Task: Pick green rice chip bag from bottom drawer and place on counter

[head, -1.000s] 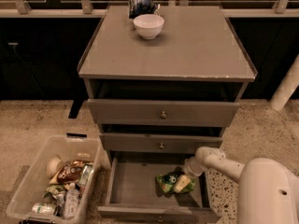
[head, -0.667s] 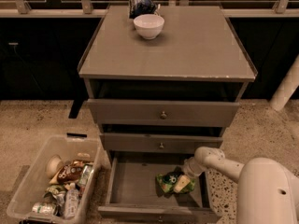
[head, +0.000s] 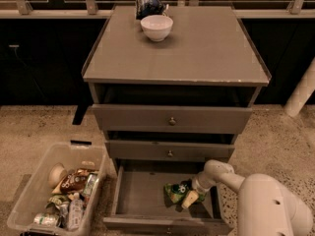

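Observation:
The green rice chip bag [head: 176, 191] lies on the floor of the open bottom drawer [head: 142, 195], right of its middle. My gripper [head: 186, 198] reaches down into the drawer from the right, right at the bag's right side. One pale fingertip [head: 189, 199] shows just in front of the bag. The white arm [head: 261, 200] comes in from the lower right corner. The counter [head: 197, 53] is the flat grey top of the cabinet.
A white bowl [head: 156, 27] and a dark blue bag [head: 147, 6] stand at the counter's back left. The two upper drawers [head: 171, 119] are slightly open. A clear plastic bin [head: 34, 195] with snacks and cans sits on the floor at left.

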`<state>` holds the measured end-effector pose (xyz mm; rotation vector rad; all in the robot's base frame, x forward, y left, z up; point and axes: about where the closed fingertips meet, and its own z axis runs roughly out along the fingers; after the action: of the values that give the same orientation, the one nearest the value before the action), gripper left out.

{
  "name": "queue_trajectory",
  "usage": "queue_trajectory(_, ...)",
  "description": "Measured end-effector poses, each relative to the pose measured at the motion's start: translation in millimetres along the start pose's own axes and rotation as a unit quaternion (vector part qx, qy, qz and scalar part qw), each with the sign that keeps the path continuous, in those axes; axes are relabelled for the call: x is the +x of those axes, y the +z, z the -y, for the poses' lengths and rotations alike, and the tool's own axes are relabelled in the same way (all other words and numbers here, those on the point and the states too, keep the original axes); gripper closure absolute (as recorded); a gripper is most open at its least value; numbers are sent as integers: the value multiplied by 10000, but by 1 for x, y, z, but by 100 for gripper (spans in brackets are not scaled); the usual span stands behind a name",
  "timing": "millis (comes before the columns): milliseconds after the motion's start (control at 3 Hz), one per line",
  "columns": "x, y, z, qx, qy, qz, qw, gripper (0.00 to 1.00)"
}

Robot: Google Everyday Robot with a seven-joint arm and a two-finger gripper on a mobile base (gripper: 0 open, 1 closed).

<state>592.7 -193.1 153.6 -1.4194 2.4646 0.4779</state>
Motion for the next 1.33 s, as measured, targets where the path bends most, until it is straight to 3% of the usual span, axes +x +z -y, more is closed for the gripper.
queue_trajectory(333, 21, 38, -3, -226, 194, 26, 9996, 0)
queue_trajectory(667, 20, 37, -3, -226, 194, 26, 9996, 12)
queue_trajectory(1000, 20, 37, -3, -226, 194, 26, 9996, 30)
queue_trajectory(1333, 20, 37, -3, -227, 194, 26, 9996, 54)
